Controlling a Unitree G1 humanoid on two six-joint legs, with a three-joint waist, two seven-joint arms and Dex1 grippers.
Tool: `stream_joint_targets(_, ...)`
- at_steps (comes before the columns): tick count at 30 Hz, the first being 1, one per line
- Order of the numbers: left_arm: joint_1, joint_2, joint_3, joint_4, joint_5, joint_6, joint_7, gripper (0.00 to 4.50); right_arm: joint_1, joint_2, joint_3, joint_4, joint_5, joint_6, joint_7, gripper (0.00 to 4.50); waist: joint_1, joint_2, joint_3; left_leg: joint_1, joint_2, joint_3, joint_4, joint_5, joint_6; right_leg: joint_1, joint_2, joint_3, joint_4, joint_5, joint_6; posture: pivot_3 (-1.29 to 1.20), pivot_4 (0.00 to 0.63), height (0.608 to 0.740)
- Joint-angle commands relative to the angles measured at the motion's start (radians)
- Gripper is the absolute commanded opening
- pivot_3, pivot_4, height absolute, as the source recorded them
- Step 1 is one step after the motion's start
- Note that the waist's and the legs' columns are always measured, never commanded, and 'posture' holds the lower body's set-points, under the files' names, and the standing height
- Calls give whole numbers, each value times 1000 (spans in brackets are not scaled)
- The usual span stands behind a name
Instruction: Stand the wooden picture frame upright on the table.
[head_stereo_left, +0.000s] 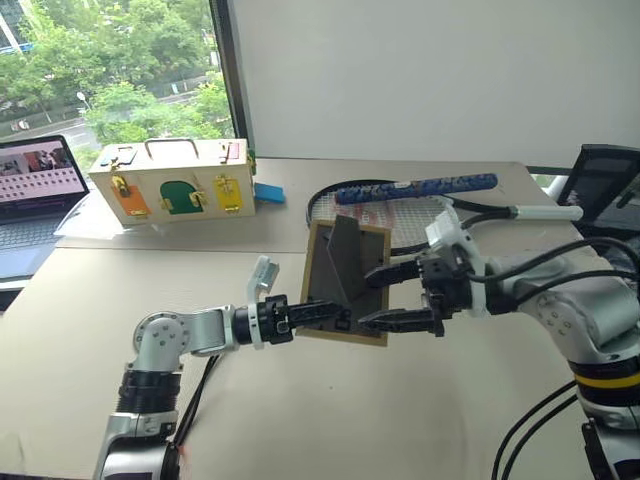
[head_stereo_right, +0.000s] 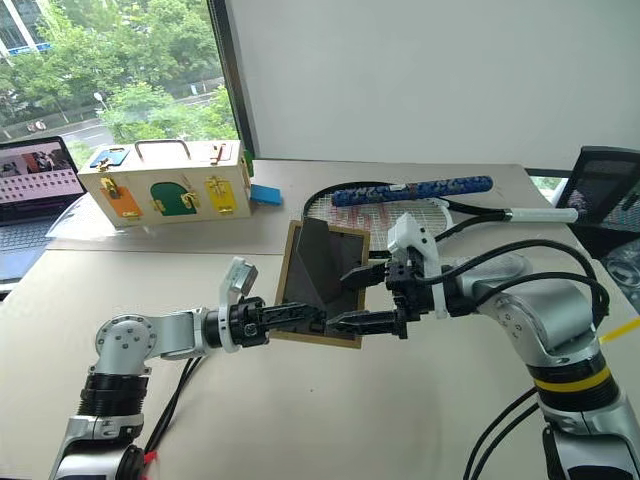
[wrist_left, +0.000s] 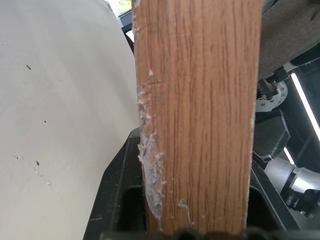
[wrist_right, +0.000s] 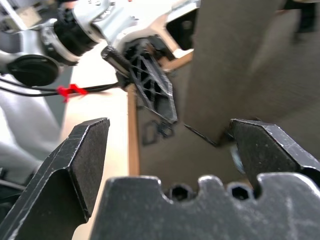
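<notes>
My left gripper (head_stereo_left: 322, 313) points level toward the right, its fingers clamped on the wooden picture frame (head_stereo_left: 345, 282). My right gripper (head_stereo_left: 392, 297) faces it from the right, with jaws spread wide, holding nothing.

both arms are silver-grey metal with black joint bands. the right arm, lower right of the head views, carries a yellow ring and looping black cables. each black two-fingered tool, the left tool (head_stereo_left: 322, 314) and the right tool (head_stereo_left: 374, 298), has ribbed fingers and a white wrist bracket.
</notes>
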Motion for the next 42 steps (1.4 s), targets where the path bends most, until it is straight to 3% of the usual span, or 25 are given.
stream_joint_targets(1, -49, -5, 41, 90, -136, 78, 70, 1113, 40, -86, -55, 60, -183, -247, -8, 4480, 2, 0, 0, 0, 0, 0, 0, 0, 0, 0, 0, 0, 0, -1, 3, 0, 150, 722)
stream_joint_targets(3, -60, -5, 54, 134, -184, 91, 109, 1113, 54, -92, -85, 86, -207, -312, -14, 4480, 1, 0, 0, 0, 0, 0, 0, 0, 0, 0, 0, 0, -1, -2, 3, 0, 150, 722)
stream_joint_targets(8, -82, 7, 50, 190, -276, 113, 179, 1113, 158, -138, -42, 270, -545, -853, -101, 4480, -3, 0, 0, 0, 0, 0, -1, 0, 0, 0, 0, 0, 0, -2, 3, 0, 150, 722)
stream_joint_targets(11, -106, 6, 36, 221, -320, 112, 212, 1113, 183, -121, -12, 399, -809, -1269, -329, 4480, -5, 0, 0, 0, 0, 0, 0, 0, 0, 0, 0, 0, 0, -2, 3, 0, 150, 722)
stream_joint_targets(13, -116, 3, 28, 228, -338, 106, 232, 1113, 187, -92, 13, 430, -923, -1417, -439, 4480, -6, 0, 0, 1, 0, 0, -1, 1, -1, 0, 0, 1, 1, -2, 3, 0, 150, 722)
stream_joint_targets(20, -124, 6, -5, 226, -392, 94, 282, 1113, 114, 45, 63, 466, -1168, -1586, -714, 4480, -6, 0, 0, 1, 0, 0, -1, 3, -5, 0, 0, 1, 1, 2, -3, 0, 150, 722)
stream_joint_targets(29, -110, 20, -48, 194, -453, 64, 334, 1113, 7, 110, 122, 476, -1288, -1657, -839, 4480, 0, 0, 0, 1, 0, 0, -1, 7, -11, 1, -1, 1, 1, 2, -3, 0, 150, 722)
stream_joint_targets(31, -107, 25, -54, 185, -465, 55, 342, 1113, -2, 111, 139, 497, -1279, -1664, -831, 4234, 0, 0, 0, 1, 0, 0, -1, 7, -11, 1, -1, 1, 1, 2, -3, 0, 150, 722)
stream_joint_targets(39, -74, 66, -71, 63, -365, 34, 293, 1113, -13, 95, 151, 546, -1245, -1683, -839, 1804, -3, 0, 0, 2, -1, 0, -1, 7, -11, 1, -1, 1, 2, 2, -4, 0, 150, 722)
stream_joint_targets(42, -59, 97, -36, 43, -364, 9, 240, 2455, -14, 84, 145, 561, -1230, -1690, -841, 1539, -3, 0, 0, 2, 0, 0, -1, 7, -11, 1, 0, 1, 2, 2, -4, 0, 150, 722)
